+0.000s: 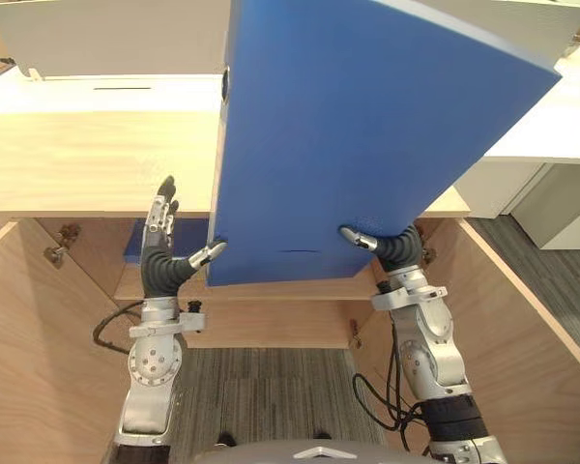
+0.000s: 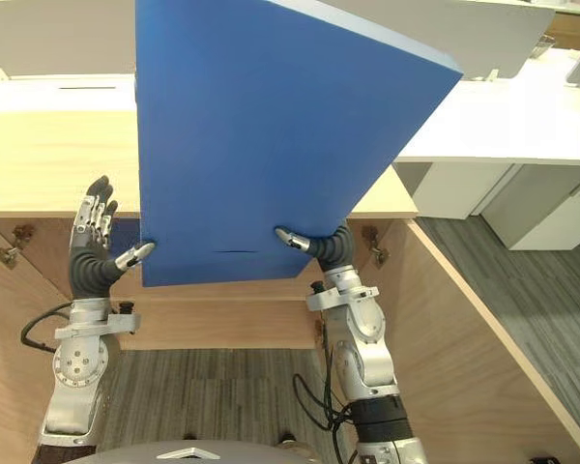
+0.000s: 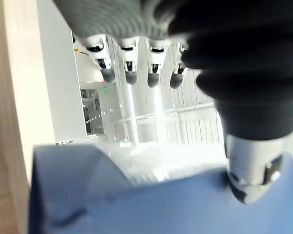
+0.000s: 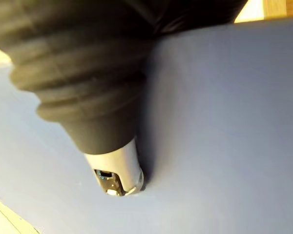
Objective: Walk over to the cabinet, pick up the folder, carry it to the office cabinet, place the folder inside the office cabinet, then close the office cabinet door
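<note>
Silver-grey arms (image 1: 147, 401), blk ribbed wrist covers (image 1: 160, 274), dark-tipped fingers (image 1: 159, 213)

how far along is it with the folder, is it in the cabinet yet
Picked up and carried: the blue folder is raised between the left hand and the right hand, before the open office cabinet. In hand: bringing it to the opening. Left: set it inside and shut the door.

Folder (image 1: 367, 126) blocks the cabinet shelf (image 1: 271, 289); open doors (image 1: 29, 367) flank.
</note>
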### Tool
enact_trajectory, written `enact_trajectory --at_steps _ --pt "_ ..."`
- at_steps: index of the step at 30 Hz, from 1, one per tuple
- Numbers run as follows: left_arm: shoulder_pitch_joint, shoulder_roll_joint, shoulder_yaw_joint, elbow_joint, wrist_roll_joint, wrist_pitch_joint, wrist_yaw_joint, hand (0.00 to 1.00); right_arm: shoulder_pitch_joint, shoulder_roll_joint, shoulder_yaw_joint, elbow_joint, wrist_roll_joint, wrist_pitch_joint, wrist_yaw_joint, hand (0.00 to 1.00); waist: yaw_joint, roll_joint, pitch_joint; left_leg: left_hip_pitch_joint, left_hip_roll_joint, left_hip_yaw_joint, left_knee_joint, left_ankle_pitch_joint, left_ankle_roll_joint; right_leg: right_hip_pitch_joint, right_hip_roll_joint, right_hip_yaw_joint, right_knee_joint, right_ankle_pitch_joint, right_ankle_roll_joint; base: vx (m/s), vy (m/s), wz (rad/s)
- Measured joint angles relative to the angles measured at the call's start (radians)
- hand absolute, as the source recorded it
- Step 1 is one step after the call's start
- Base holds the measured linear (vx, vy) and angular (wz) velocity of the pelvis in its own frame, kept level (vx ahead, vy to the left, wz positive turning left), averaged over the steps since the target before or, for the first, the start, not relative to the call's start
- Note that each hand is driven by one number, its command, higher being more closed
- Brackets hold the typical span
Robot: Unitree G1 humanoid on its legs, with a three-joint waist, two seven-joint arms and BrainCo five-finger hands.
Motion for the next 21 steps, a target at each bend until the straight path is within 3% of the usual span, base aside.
enact_trajectory --at_steps 9,21 --pt "0.095 -0.028 0.089 0.057 0.012 0.003 0.003 0.00 0.035 0.005 -0.031 -0.006 -0.038 -0.005 -0.007 1.00 0.010 0.001 -0.001 -0.009 -0.005 -0.025 -0.001 0.004 0.005 -0.001 -0.010 -0.025 0.008 -0.012 -0.003 0.00 0.003 0.09" --pt "0.125 -0.033 0.131 0.432 0.009 0.055 -0.036 0.00 0.069 0.005 -0.030 -0.005 -0.075 -0.005 -0.028 1.00 0.022 -0.003 -0.004 -0.023 -0.004 -0.031 -0.001 0.005 0.004 -0.008 -0.010 -0.031 0.008 -0.014 -0.003 0.00 0.001 0.00"
